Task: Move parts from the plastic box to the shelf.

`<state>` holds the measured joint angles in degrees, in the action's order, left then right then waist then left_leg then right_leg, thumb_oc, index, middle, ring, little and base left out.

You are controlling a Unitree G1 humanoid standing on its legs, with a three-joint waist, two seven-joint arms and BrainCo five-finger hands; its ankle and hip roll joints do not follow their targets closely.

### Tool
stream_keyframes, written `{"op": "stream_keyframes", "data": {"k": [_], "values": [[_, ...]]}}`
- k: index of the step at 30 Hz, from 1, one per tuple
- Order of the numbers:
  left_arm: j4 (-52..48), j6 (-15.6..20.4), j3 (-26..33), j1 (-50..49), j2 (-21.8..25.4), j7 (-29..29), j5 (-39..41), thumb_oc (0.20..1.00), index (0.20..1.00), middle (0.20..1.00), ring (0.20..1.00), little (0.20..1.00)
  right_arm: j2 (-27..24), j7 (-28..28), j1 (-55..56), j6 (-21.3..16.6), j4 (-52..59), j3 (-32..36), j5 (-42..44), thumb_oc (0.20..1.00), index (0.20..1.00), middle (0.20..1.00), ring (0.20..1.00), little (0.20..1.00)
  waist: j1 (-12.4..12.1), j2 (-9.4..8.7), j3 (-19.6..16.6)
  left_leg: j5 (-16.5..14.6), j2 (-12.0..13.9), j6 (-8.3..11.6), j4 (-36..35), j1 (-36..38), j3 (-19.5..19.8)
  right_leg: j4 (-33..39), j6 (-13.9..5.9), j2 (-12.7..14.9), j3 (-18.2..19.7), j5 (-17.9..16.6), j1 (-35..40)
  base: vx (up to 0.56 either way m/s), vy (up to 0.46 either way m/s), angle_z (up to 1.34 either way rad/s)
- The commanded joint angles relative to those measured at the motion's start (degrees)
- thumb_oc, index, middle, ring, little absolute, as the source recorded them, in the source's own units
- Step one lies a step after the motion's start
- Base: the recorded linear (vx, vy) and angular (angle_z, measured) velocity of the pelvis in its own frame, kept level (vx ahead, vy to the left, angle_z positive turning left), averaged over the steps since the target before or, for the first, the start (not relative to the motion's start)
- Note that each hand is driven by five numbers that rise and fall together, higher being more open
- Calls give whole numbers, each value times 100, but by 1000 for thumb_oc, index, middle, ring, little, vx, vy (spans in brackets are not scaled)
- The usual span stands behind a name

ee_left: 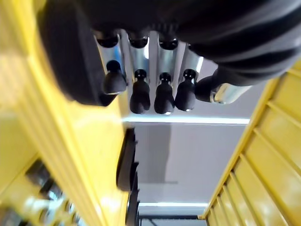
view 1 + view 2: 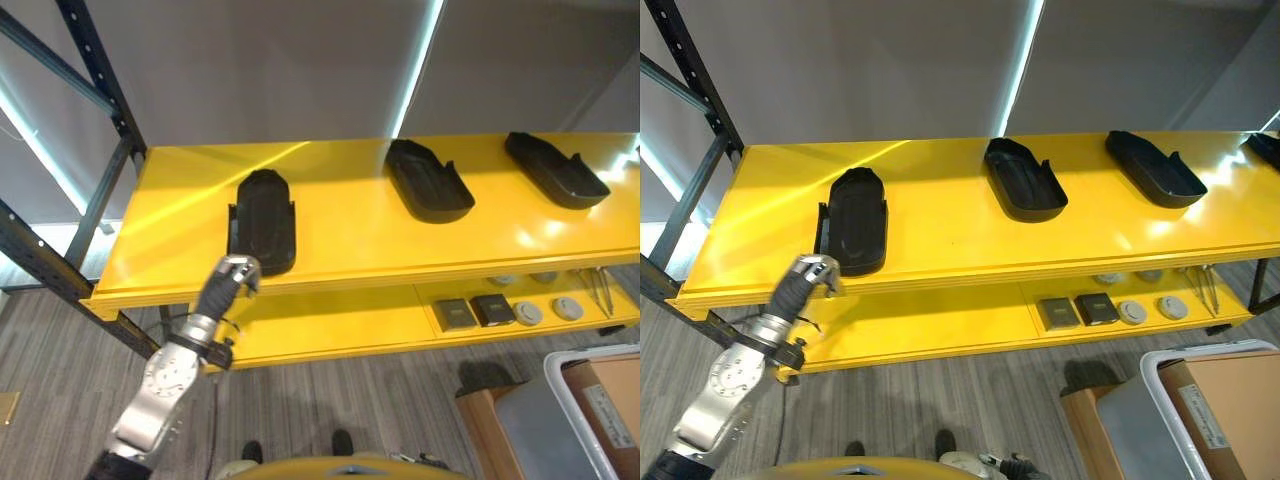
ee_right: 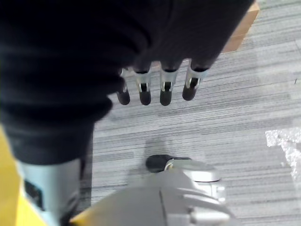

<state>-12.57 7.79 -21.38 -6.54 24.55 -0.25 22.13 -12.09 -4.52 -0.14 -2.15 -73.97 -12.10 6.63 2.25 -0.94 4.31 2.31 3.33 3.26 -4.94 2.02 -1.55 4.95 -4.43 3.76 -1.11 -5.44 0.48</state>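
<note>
The yellow shelf point(image 2: 360, 225) is carrying four black parts along its top board: one part point(image 2: 262, 220) lying near the left end, a second part point(image 2: 428, 180) at the middle, a third part point(image 2: 555, 168) toward the right end, and a fourth part farther right, all well apart from one another. The left hand point(image 2: 232, 279) is hanging at the shelf's front edge just below the left-end part, its fingers point(image 1: 139, 92) closed and gripping nothing. The right hand point(image 3: 155, 84) is hanging over the grey floor point(image 3: 244, 117), its fingers loose and empty too. On the shelf's lower board, small dark blocks point(image 2: 474, 312) and round grey discs point(image 2: 547, 311) are lying in a row. In front of the shelf's right part, on the floor, the plastic box point(image 2: 1160, 375) is sitting with a cardboard box point(image 2: 1225, 400) inside it.
</note>
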Motion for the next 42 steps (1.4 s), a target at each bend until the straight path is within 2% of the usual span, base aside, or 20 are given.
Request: {"op": "stream_keyframes", "data": {"k": [1,3,7,9,12,17,28,30,34,42], "values": [[-93,-12,161,548,86,-199,104,200,200,200,200,200,174,-161,-358,5,-133,-135,-92,1000,1000,1000,1000,1000,85,-50,232,-84,501,189,50,52,-253,-308,-419,392,21,394,-33,-22,-3,-4],[265,-34,-39,750,-29,-96,9,200,200,200,200,200,200,-217,-362,-13,-25,-234,-38,1000,1000,1000,1000,1000,147,-57,265,-65,524,202,12,4,-325,-259,-419,361,88,351,-135,-16,-11,-6],[674,43,-37,1166,-151,205,-299,200,200,200,200,200,191,-267,-250,-1,-14,-316,-109,1000,1000,1000,1000,1000,235,-89,263,-56,557,224,-6,-17,-412,-191,-426,324,130,305,-197,22,-18,-11],[728,65,21,1251,-162,299,-378,200,200,200,200,200,194,-278,-211,1,-21,-303,-117,1000,1000,1000,1000,1000,257,-95,249,-65,567,230,-6,-5,-436,-171,-426,315,142,300,-193,39,-17,-8],[994,178,308,1556,-261,764,-569,200,200,200,200,200,165,-370,-59,-10,-83,-193,-107,1000,1000,1000,1000,1000,364,-116,201,-92,602,264,-6,32,-515,-91,-412,285,189,283,-163,49,-17,-14],[1109,202,460,1794,-321,945,-590,200,200,200,200,200,138,-357,23,-5,-122,-166,-89,1000,1000,1000,1000,1000,441,-104,189,-103,625,283,-6,47,-574,-68,-412,261,224,270,-174,19,-6,-6],[2448,162,689,2775,-394,1598,-758,200,200,200,200,200,38,-375,92,-33,-38,-243,-225,1000,1000,1000,1000,1000,681,-87,102,-123,670,339,-6,57,-742,-6,-422,212,338,213,-232,15,-3,-7],[2516,155,685,2979,-365,1674,-777,200,200,200,200,200,14,-373,84,-41,-25,-256,-204,1000,1000,1000,1000,1000,709,-80,102,-114,682,348,-6,35,-760,-2,-427,209,354,196,-265,-10,-9,-5],[1875,197,787,2855,-213,1542,-1017,200,200,200,200,200,17,-339,146,-83,37,-220,-154,1000,1000,1000,1000,1000,685,-73,139,-114,673,341,-6,10,-762,1,-446,207,362,178,-295,-6,-2,-6],[1867,225,949,2734,-224,1765,-1324,200,200,200,200,200,64,-353,154,-137,25,-288,-208,1000,1000,1000,1000,1000,652,-65,203,-95,642,341,-6,-49,-720,5,-443,237,319,173,-288,-20,1,0]]}}
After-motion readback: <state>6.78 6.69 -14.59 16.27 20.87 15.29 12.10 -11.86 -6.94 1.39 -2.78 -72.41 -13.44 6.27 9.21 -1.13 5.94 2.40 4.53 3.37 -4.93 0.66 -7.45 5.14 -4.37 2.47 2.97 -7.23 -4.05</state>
